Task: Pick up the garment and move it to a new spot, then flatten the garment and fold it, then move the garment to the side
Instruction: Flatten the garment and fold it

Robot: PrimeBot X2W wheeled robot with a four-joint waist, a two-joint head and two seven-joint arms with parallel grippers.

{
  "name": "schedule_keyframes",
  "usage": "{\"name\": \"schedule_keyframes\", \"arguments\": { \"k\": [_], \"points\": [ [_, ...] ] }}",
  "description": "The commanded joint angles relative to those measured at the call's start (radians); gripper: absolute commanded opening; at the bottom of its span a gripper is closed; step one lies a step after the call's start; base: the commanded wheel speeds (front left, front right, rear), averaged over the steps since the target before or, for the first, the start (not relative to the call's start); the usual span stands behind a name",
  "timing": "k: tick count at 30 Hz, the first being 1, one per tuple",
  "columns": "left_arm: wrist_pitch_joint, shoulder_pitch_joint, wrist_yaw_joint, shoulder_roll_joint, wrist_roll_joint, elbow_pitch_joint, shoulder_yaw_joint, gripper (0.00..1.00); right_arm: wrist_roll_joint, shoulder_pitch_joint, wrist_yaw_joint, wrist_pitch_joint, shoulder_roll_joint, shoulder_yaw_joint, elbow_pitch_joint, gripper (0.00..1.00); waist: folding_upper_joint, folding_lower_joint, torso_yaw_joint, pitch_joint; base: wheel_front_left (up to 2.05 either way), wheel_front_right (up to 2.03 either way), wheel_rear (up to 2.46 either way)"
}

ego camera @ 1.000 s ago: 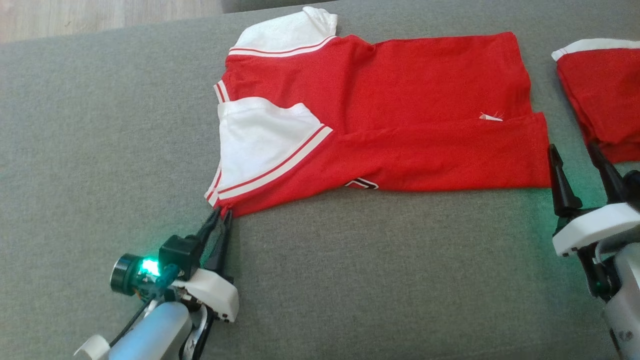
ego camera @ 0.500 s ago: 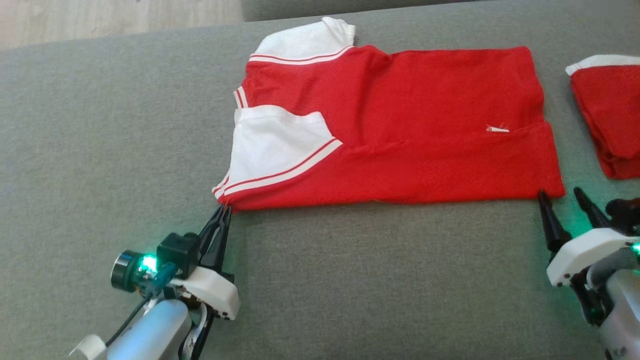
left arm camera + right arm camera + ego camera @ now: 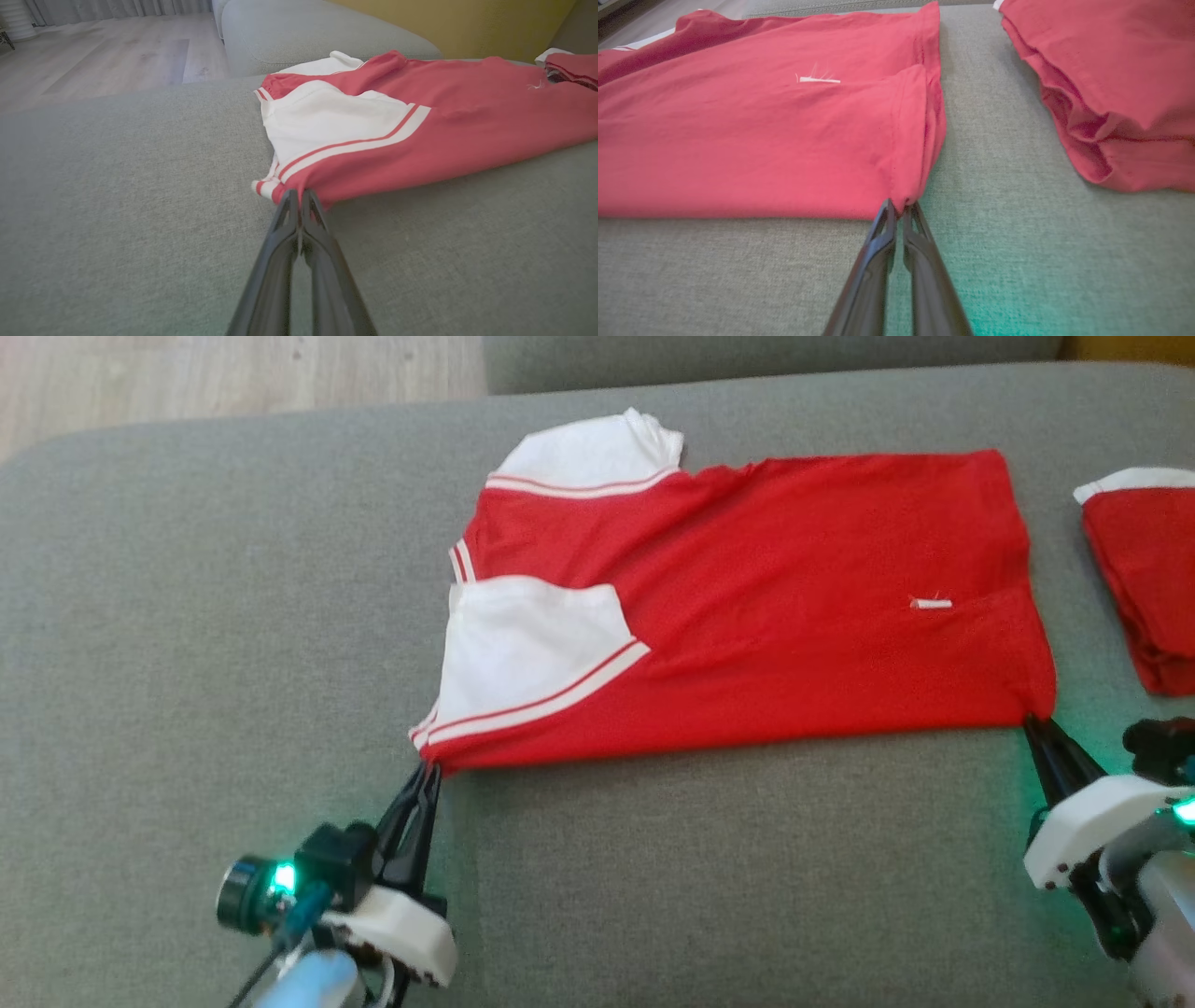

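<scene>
T-shirt (image 3: 794,569), red with white sleeves, lies folded lengthwise on a grey sofa seat (image 3: 187,616). Its collar end points to the robot's left and its hem to the right. One white sleeve (image 3: 523,644) is laid over the red body and the other sleeve (image 3: 588,453) sticks out at the far edge.

The left tool (image 3: 428,773) is closed, its two dark fingers pressed together on the near left corner of the T-shirt, just below the striped sleeve edge. In the left wrist view the tips (image 3: 299,196) bite the red fold where it meets the white-striped trim. The right tool (image 3: 1034,721) is likewise closed, pinching the near right corner at the hem. The right wrist view shows its tips (image 3: 899,205) nipping the doubled hem edge, though it is hard to say whether they catch every layer.

The T-shirt thus stretches between the two tools along its near edge, with the rest lying beyond them on the seat. A small white tag (image 3: 931,604) sits on the red cloth near the hem.

A second red garment (image 3: 1144,588), folded, lies apart to the right.
</scene>
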Motion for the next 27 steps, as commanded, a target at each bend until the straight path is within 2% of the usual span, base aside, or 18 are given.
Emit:
{"name": "schedule_keyframes", "arguments": {
  "k": [1, 6, 13, 17, 21, 22, 23, 24, 25, 27],
  "points": [
    [-0.012, 0.005, 0.011, 0.03, 0.011, -0.036, 0.053, 0.0, 0.015, 0.017, -0.001, -0.013, -0.044, 0.027, -0.029, 0.0, 0.0, 0.0, 0.006, -0.016, 0.0, 0.0, 0.0],
    [-0.012, 0.106, 0.027, 0.03, 0.031, -0.1, 0.071, 0.0, 0.058, 0.086, -0.001, -0.01, -0.104, 0.061, -0.07, 0.0, 0.0, 0.0, 0.003, -0.06, 0.0, 0.0, 0.0],
    [-0.012, 0.254, 0.047, 0.036, 0.051, -0.181, 0.069, 0.0, 0.115, 0.247, -0.001, 0.025, -0.192, 0.057, -0.145, 0.0, 0.0, 0.0, 0.019, -0.112, 0.0, 0.0, 0.0],
    [-0.012, 0.299, 0.053, 0.044, 0.043, -0.199, 0.075, 0.0, 0.123, 0.313, -0.001, 0.032, -0.211, 0.026, -0.173, 0.0, 0.0, 0.0, 0.025, -0.128, 0.0, 0.0, 0.0],
    [-0.008, 0.339, 0.05, 0.053, 0.033, -0.209, 0.069, 0.0, 0.115, 0.382, -0.001, 0.049, -0.194, -0.03, -0.22, 0.0, 0.0, 0.0, 0.023, -0.147, 0.0, 0.0, 0.0],
    [-0.003, 0.341, 0.048, 0.054, 0.032, -0.208, 0.065, 0.13, 0.107, 0.39, -0.001, 0.048, -0.188, -0.043, -0.228, 0.26, 0.0, 0.0, 0.022, -0.149, 0.0, 0.0, 0.0],
    [0.0, 0.342, 0.047, 0.054, 0.031, -0.209, 0.063, 0.32, 0.098, 0.396, -0.001, 0.049, -0.182, -0.056, -0.233, 0.87, 0.0, 0.0, 0.021, -0.15, 0.0, 0.0, 0.0],
    [0.002, 0.342, 0.047, 0.055, 0.03, -0.208, 0.062, 0.59, 0.089, 0.402, -0.001, 0.052, -0.174, -0.067, -0.239, 1.0, 0.0, 0.0, 0.019, -0.151, 0.0, 0.0, 0.0],
    [0.003, 0.341, 0.047, 0.056, 0.03, -0.206, 0.062, 1.0, 0.079, 0.405, -0.001, 0.051, -0.166, -0.081, -0.246, 1.0, 0.0, 0.0, 0.016, -0.152, 0.0, 0.0, 0.0],
    [0.005, 0.336, 0.049, 0.056, 0.029, -0.202, 0.062, 1.0, 0.056, 0.412, -0.001, 0.058, -0.151, -0.105, -0.264, 1.0, 0.0, 0.0, 0.01, -0.149, 0.0, 0.0, 0.0]
  ]
}}
